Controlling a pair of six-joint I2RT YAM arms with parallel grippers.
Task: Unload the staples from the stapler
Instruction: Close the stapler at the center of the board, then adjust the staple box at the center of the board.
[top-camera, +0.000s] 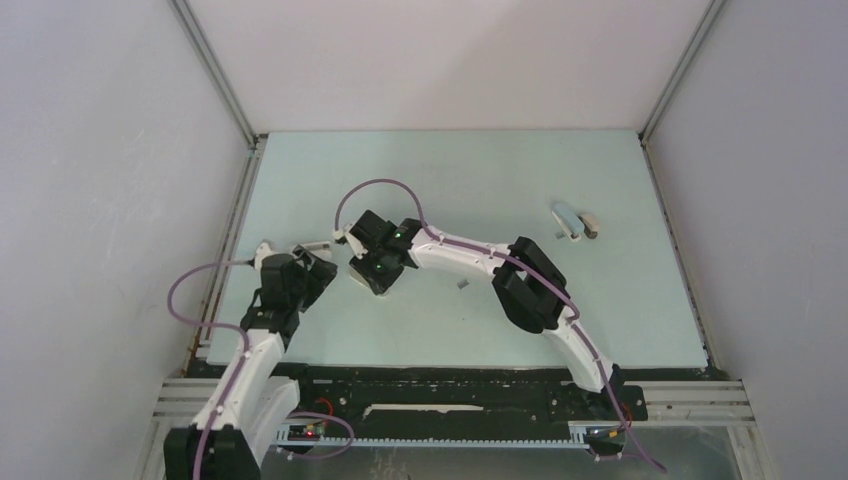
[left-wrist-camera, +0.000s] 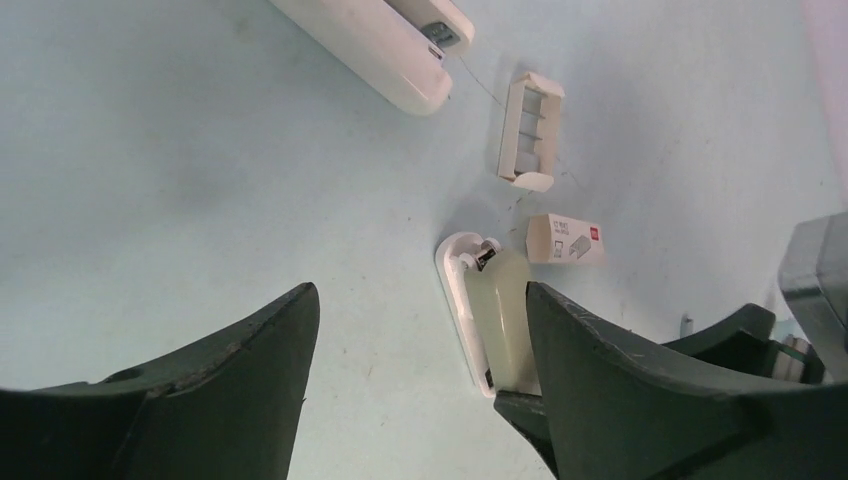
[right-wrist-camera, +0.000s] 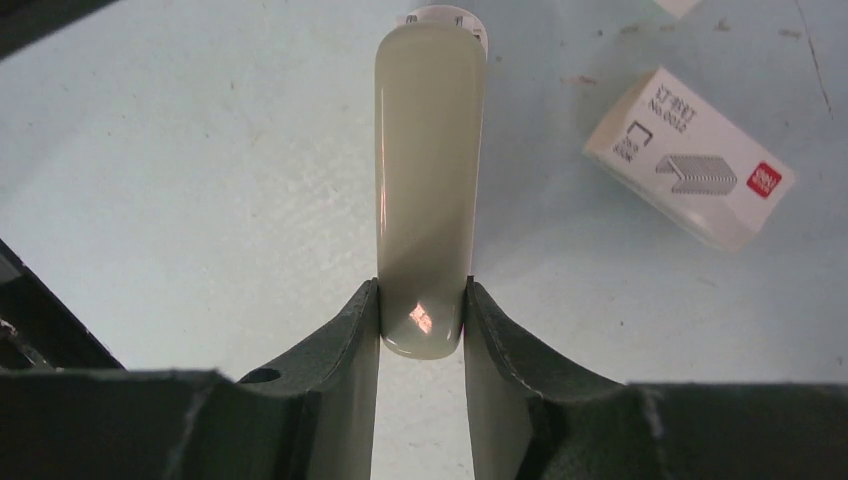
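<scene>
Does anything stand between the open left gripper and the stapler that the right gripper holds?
Nothing visible does. The stapler shows uncovered between the open fingers of the left gripper; the right gripper clamps one end. The staple box lies off to the side, apart from it.

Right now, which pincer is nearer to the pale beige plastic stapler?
Right. The right pincer is closed on one end of the pale beige stapler, touching both sides. The left pincer is open close beside it, gripping nothing.

Open table (left-wrist-camera: 150, 180) beside stapler (left-wrist-camera: 495, 315); staple box (left-wrist-camera: 566, 240), tray (left-wrist-camera: 528, 130) close by
</scene>
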